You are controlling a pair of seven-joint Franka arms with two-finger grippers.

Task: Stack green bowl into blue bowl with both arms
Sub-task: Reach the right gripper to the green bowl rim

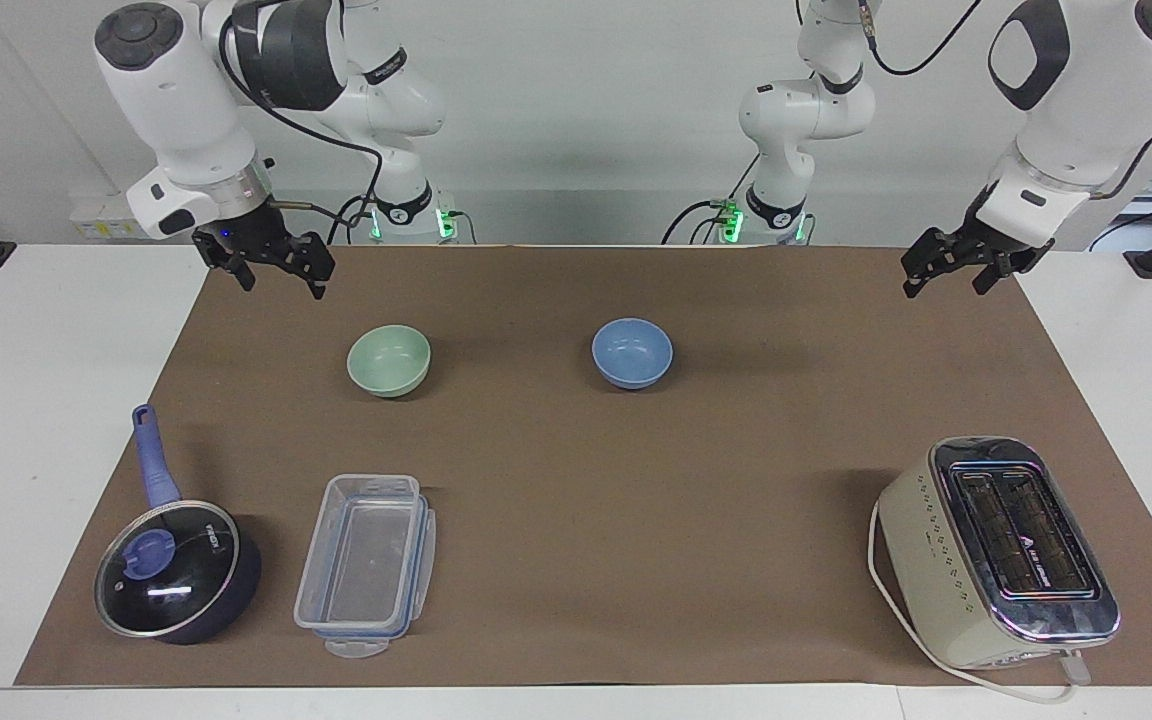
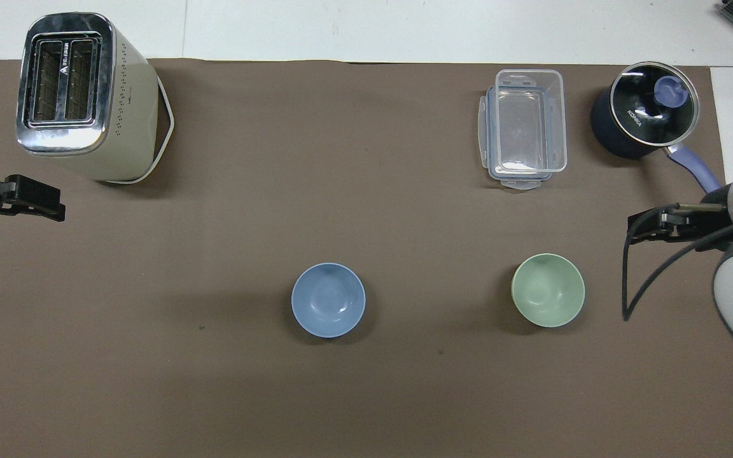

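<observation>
Brown mat [image 1: 576,560] spans table. Toaster [image 1: 998,553] at left arm's end, farthest from robots. Saucepan [image 1: 176,570] and clear container [image 1: 366,565] at right arm's end. Green bowl [image 1: 389,360] and blue bowl [image 1: 632,352] side by side, well apart, upright, empty. Right gripper [image 1: 281,270] raised over mat edge near green bowl, fingers spread, holding nothing. Left gripper [image 1: 954,272] raised over mat's left side, fingers spread, holding nothing.

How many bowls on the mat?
2. The green bowl sits toward the right arm's end; the blue bowl sits beside it, near the middle. Both upright, empty, untouched. None looks hidden.
</observation>
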